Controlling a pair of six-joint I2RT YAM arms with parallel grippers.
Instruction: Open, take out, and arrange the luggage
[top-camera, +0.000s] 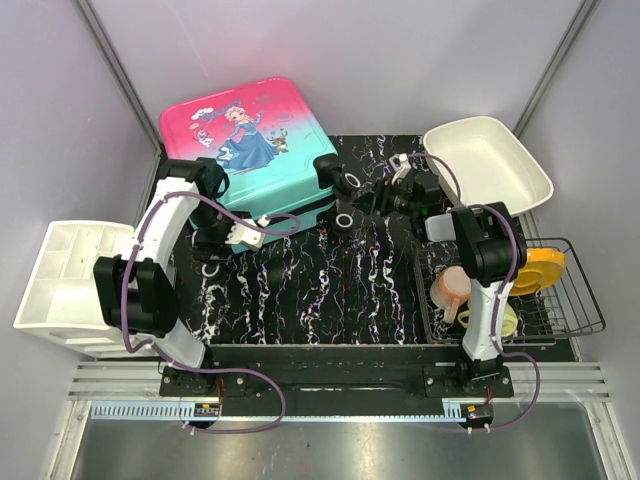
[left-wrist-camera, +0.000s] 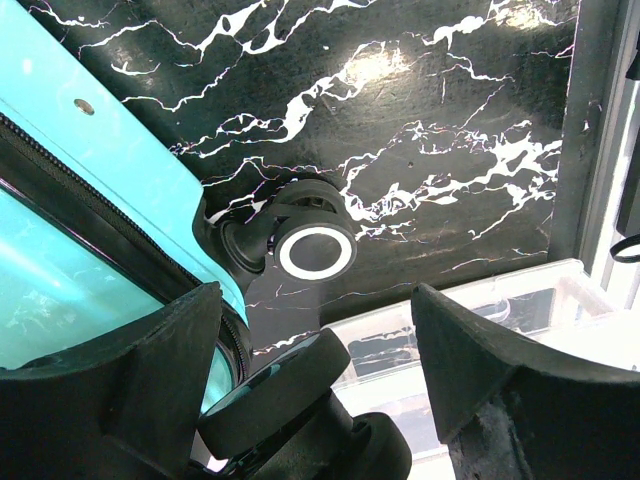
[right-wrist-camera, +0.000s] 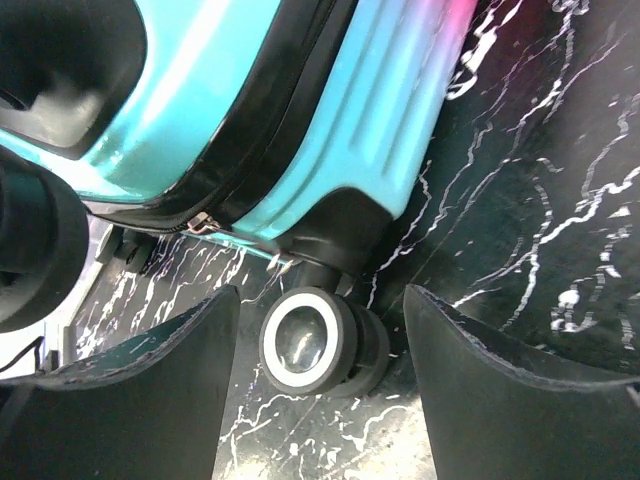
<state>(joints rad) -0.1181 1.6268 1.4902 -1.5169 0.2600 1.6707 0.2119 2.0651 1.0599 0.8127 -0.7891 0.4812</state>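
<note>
The luggage (top-camera: 250, 140) lies flat at the back left of the black marble table (top-camera: 330, 290), princess print up, lid down on the shell. My left gripper (top-camera: 232, 238) is at its near left corner, open. In the left wrist view one black wheel (left-wrist-camera: 270, 392) sits low between the spread fingers (left-wrist-camera: 120, 380) of my left gripper (left-wrist-camera: 315, 298), with another wheel (left-wrist-camera: 316, 250) beyond, beside the teal shell (left-wrist-camera: 60, 280). My right gripper (top-camera: 372, 195) is at the wheel end. Seen from the right wrist, my right gripper (right-wrist-camera: 320, 300) is open astride a white-ringed wheel (right-wrist-camera: 305, 345), not touching it, below the teal shell (right-wrist-camera: 300, 100) and its zipper.
A white oval tub (top-camera: 490, 160) stands at the back right. A wire dish rack (top-camera: 575, 310) at the right holds an orange plate (top-camera: 545, 270) and a pink cup (top-camera: 450, 290). A white compartment organiser (top-camera: 70, 270) sits off the table's left edge.
</note>
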